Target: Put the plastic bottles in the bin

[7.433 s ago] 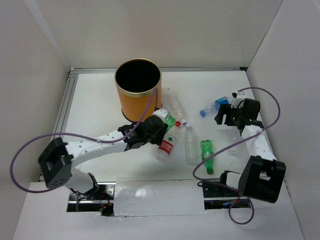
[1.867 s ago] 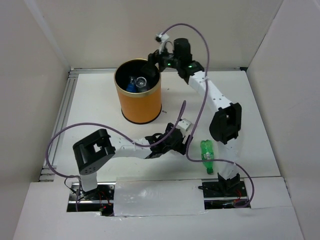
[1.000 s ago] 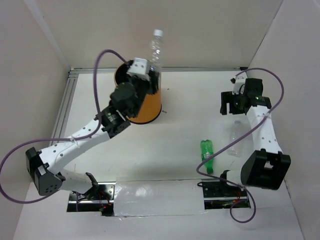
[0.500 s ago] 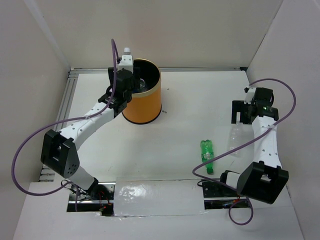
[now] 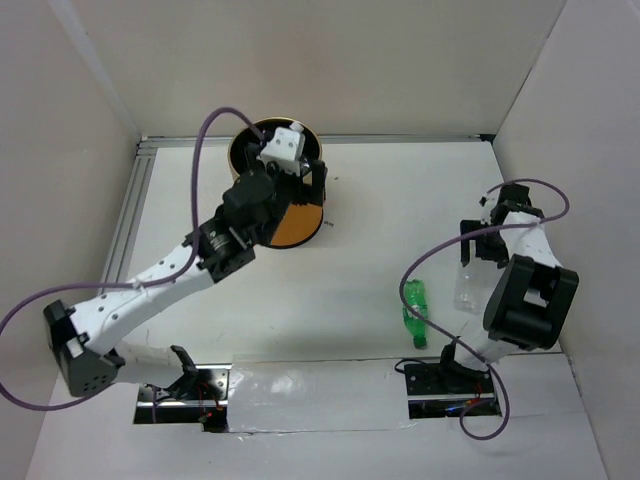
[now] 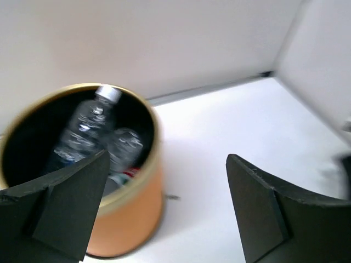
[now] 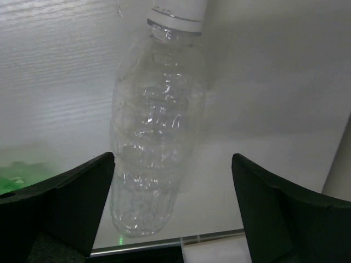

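Observation:
The orange bin (image 5: 297,226) stands at the back left; in the left wrist view the bin (image 6: 129,219) holds clear plastic bottles (image 6: 85,129) against its black inside. My left gripper (image 5: 308,188) hovers at the bin's right rim, open and empty (image 6: 164,213). A clear bottle (image 5: 467,287) lies on the table at the right, and a green bottle (image 5: 413,312) lies to its left. My right gripper (image 5: 478,248) hangs over the clear bottle, open (image 7: 173,208). The clear bottle (image 7: 156,137) lies nearer the left finger (image 7: 71,203), white cap pointing away.
White walls close in the table on the left, back and right. A metal rail (image 5: 130,215) runs along the left edge. A green blur of the other bottle (image 7: 13,170) shows at the left in the right wrist view.
My left gripper has opened and let a clear bottle drop into the bin. My right arm has drawn back toward the near side and come down over the clear bottle on the table.

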Motion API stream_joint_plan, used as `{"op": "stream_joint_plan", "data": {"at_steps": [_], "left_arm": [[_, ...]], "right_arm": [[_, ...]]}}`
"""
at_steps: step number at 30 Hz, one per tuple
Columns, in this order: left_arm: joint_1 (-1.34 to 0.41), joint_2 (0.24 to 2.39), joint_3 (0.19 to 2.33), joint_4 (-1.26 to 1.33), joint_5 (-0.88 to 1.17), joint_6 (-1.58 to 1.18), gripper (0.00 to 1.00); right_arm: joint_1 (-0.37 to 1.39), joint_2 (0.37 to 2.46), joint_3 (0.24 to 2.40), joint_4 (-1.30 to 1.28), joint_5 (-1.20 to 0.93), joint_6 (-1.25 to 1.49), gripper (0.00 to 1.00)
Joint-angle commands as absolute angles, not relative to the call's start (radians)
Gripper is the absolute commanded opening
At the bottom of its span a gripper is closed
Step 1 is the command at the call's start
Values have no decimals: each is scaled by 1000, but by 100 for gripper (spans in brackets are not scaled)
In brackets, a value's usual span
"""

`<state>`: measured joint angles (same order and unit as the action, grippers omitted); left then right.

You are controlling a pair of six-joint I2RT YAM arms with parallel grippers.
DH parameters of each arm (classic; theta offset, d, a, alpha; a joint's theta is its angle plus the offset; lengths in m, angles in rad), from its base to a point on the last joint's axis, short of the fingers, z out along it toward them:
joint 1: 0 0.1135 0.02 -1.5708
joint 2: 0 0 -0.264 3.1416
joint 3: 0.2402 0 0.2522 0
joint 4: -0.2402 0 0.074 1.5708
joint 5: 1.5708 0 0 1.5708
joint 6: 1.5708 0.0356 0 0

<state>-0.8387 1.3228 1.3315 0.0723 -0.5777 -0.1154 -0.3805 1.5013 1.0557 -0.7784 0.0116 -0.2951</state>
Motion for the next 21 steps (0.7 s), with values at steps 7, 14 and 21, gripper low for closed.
{"op": "stream_joint_plan", "data": {"at_steps": [7,14,21], "left_arm": [[-1064,1129,964,-26,-612,-446,100],[-1157,1068,759,-100,-638,-701,98],[-1166,1107,654,-71,-549,-778,98]], "right_arm": [[-385,1637,1049,-722,-80,-325,70],[-385,1666,1248,-856,-329,-408,24],[-341,1624,1681,-755,-860,-384,21]]}}
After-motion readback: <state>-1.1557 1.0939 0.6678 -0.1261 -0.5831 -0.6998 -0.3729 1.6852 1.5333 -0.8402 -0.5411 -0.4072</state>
